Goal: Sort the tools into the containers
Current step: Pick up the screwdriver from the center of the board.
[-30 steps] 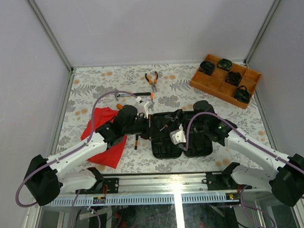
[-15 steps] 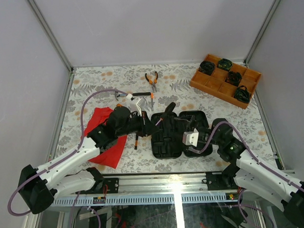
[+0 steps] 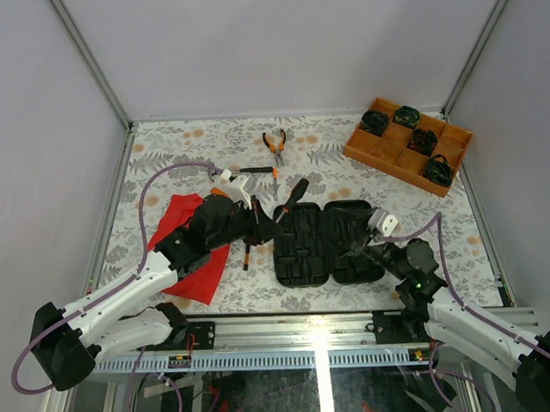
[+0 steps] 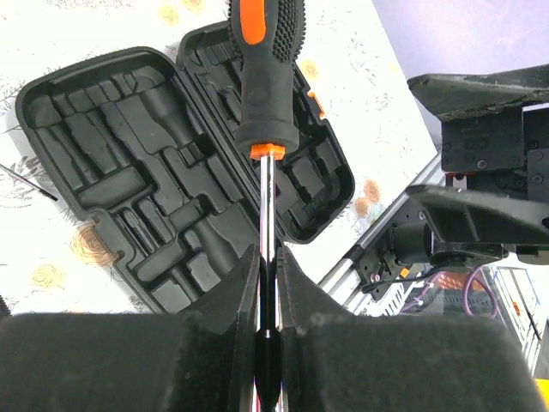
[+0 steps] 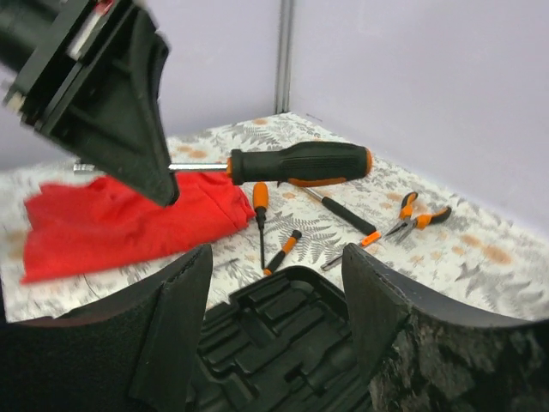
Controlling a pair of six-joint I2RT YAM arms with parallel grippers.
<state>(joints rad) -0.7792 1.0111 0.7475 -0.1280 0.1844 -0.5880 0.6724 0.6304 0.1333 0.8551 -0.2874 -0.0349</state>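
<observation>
Right arm has backed away from the black ribbed plastic clamshell tool case (image 3: 323,243) since a second ago. Then it reached over the middle of the case; now the right end effector (image 5: 276,257) sits at the case's right side, jaws spread, nothing between them. Case lies open and flat on the floral-patterned tabletop (image 3: 164,147), moulded slots facing up.

Left end effector (image 4: 268,257): jaws pressed together on the steel shaft of the large black-handled screwdriver with orange accents (image 4: 268,69), a little way below the handle. Screwdriver is in the air over the left half of the case, roughly level, handle toward the far side.

On the tabletop:
- two small orange-and-black screwdrivers (image 5: 260,202), between the crumpled red cloth (image 3: 191,254) and the case.
- orange-handled pliers (image 3: 274,145), near the far edge.
- small black-handled steel hammer (image 3: 247,171), just nearer than the pliers.
- orange compartment tray (image 3: 393,169) holding black round items, far right corner, well apart from the case.
</observation>
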